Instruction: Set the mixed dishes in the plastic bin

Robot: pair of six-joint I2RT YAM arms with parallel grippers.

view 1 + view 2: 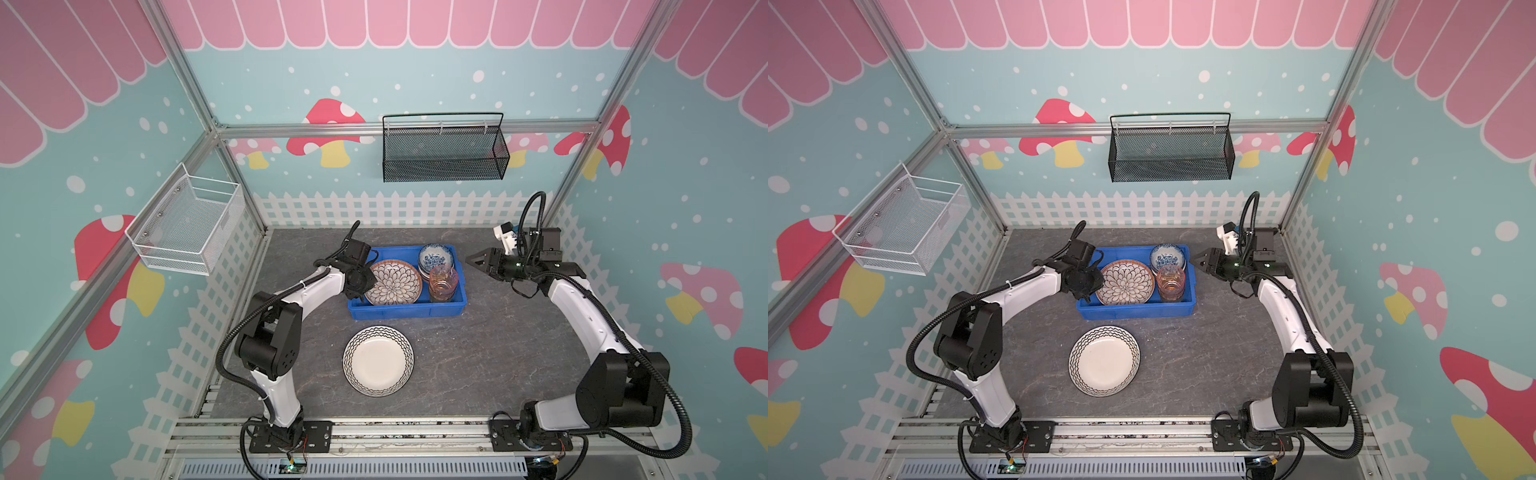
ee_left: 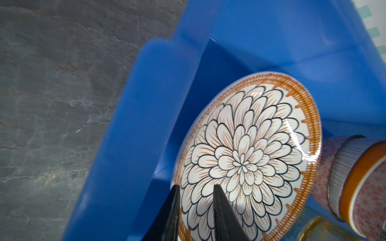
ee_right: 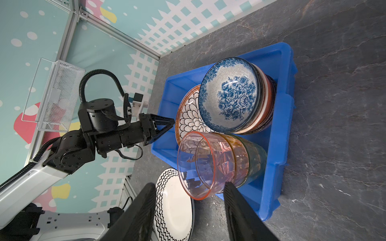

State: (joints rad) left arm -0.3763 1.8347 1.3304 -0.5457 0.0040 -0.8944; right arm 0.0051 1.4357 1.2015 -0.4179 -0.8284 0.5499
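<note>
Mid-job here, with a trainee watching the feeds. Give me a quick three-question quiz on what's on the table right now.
1. True or false: the white zigzag-rimmed plate lies outside the blue bin.
2. Whose rim do the fingers of the left gripper straddle? A) petal-pattern plate B) blue floral bowl C) pink cup
3. Fill in: the jaws of the right gripper stand ____, holding nothing.
Key: 1 true; 2 A; 3 open.

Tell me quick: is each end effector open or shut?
Left end effector: astride the rim of the petal plate; whether it grips cannot be told.
Right end effector: open, holding nothing.
</note>
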